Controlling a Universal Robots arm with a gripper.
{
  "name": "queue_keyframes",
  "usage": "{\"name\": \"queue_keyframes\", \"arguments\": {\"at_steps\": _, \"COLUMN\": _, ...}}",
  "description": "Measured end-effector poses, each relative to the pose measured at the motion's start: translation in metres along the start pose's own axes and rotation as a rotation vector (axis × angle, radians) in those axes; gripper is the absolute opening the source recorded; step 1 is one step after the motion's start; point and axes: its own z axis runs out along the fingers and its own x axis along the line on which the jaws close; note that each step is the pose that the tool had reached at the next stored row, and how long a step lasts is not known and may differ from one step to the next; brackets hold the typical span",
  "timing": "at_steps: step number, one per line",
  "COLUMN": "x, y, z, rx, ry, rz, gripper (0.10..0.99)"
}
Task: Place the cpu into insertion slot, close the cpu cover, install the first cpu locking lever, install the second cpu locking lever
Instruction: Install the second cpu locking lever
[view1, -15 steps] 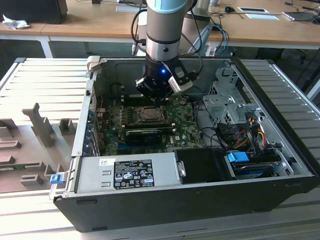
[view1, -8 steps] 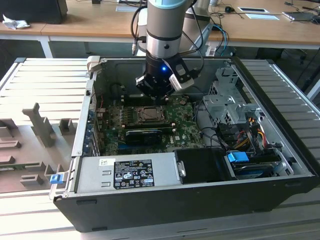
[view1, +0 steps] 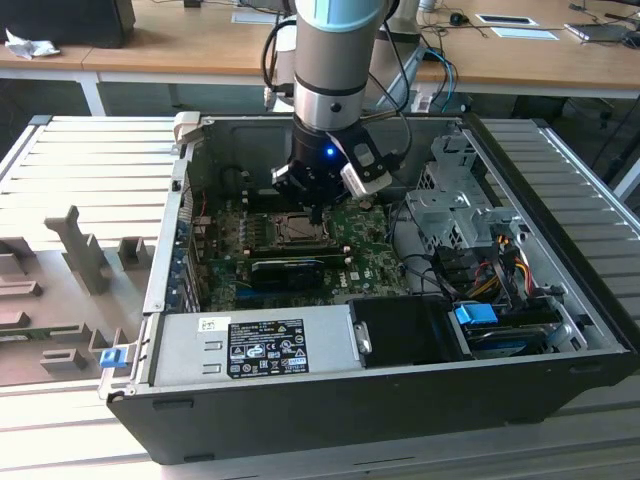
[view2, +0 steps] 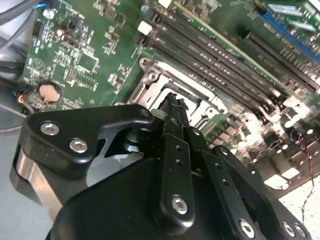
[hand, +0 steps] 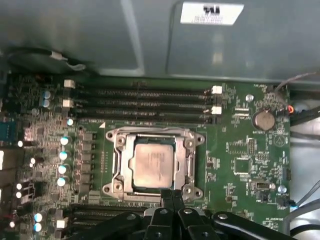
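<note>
The chip (hand: 153, 163) is sitting in the socket (hand: 119, 165) under the metal frame (hand: 129, 162). The claw (hand: 173, 196) is hovering at the socket's edge, fingers pressed together, gripping nothing.

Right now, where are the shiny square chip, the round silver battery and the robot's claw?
pale silver square cpu (hand: 155, 162), first wrist view, middle of its face.
round silver coin battery (hand: 263, 120), first wrist view, its centre.
black gripper (hand: 172, 196), first wrist view, fingertips.
</note>
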Motion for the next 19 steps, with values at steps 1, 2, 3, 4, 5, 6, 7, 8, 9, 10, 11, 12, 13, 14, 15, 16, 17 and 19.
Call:
{"name": "queue_keyframes", "arguments": {"at_steps": 1, "x": 0.0001, "y": -0.0026, "z": 0.0009, "rx": -0.002, "ry": 0.0005, "rz": 0.000, "gripper": 0.106}}
{"name": "queue_keyframes", "arguments": {"at_steps": 2, "x": 0.0003, "y": -0.0058, "z": 0.0016, "rx": -0.004, "ry": 0.0005, "rz": 0.000, "gripper": 0.106}}
{"name": "queue_keyframes", "arguments": {"at_steps": 3, "x": 0.0004, "y": -0.0071, "z": 0.0018, "rx": -0.004, "ry": 0.0005, "rz": 0.000, "gripper": 0.106}}
{"name": "queue_keyframes", "arguments": {"at_steps": 4, "x": 0.0008, "y": -0.0078, "z": 0.0019, "rx": -0.005, "ry": 0.0005, "rz": 0.000, "gripper": 0.106}}
{"name": "queue_keyframes", "arguments": {"at_steps": 5, "x": 0.0009, "y": -0.0084, "z": 0.0019, "rx": -0.005, "ry": 0.0005, "rz": 0.000, "gripper": 0.106}}
{"name": "queue_keyframes", "arguments": {"at_steps": 6, "x": 0.0011, "y": -0.0090, "z": 0.0018, "rx": -0.005, "ry": 0.0006, "rz": 0.000, "gripper": 0.106}}
{"name": "queue_keyframes", "arguments": {"at_steps": 7, "x": 0.0015, "y": -0.0103, "z": 0.0017, "rx": -0.005, "ry": 0.0005, "rz": 0.000, "gripper": 0.106}}
{"name": "queue_keyframes", "arguments": {"at_steps": 8, "x": 0.0019, "y": -0.0120, "z": 0.0016, "rx": -0.005, "ry": 0.0006, "rz": 0.000, "gripper": 0.106}}
{"name": "queue_keyframes", "arguments": {"at_steps": 9, "x": 0.0029, "y": -0.0151, "z": 0.0014, "rx": -0.006, "ry": 0.0005, "rz": 0.000, "gripper": 0.106}}
{"name": "queue_keyframes", "arguments": {"at_steps": 10, "x": 0.0038, "y": -0.0169, "z": 0.0012, "rx": -0.007, "ry": 0.0005, "rz": 0.000, "gripper": 0.106}}
{"name": "queue_keyframes", "arguments": {"at_steps": 11, "x": 0.0081, "y": -0.0202, "z": 0.0010, "rx": -0.011, "ry": 0.0003, "rz": 0.000, "gripper": 0.106}}
{"name": "queue_keyframes", "arguments": {"at_steps": 12, "x": 0.0106, "y": -0.0208, "z": 0.0010, "rx": -0.015, "ry": 0.0001, "rz": 0.000, "gripper": 0.106}}
{"name": "queue_keyframes", "arguments": {"at_steps": 13, "x": 0.0129, "y": -0.0214, "z": 0.0010, "rx": -0.019, "ry": -0.0001, "rz": 0.000, "gripper": 0.106}}
{"name": "queue_keyframes", "arguments": {"at_steps": 14, "x": 0.0167, "y": -0.0223, "z": 0.0009, "rx": -0.026, "ry": -0.0004, "rz": -0.001, "gripper": 0.106}}
{"name": "queue_keyframes", "arguments": {"at_steps": 15, "x": 0.0209, "y": -0.0229, "z": 0.0010, "rx": -0.037, "ry": -0.0008, "rz": -0.001, "gripper": 0.106}}
{"name": "queue_keyframes", "arguments": {"at_steps": 16, "x": 0.0231, "y": -0.0232, "z": 0.0011, "rx": -0.047, "ry": -0.0013, "rz": -0.001, "gripper": 0.106}}
{"name": "queue_keyframes", "arguments": {"at_steps": 17, "x": 0.0262, "y": -0.0238, "z": 0.0014, "rx": -0.060, "ry": -0.0018, "rz": -0.002, "gripper": 0.106}}
{"name": "queue_keyframes", "arguments": {"at_steps": 19, "x": 0.0314, "y": -0.0267, "z": 0.0043, "rx": -0.065, "ry": -0.0017, "rz": -0.005, "gripper": 0.106}}
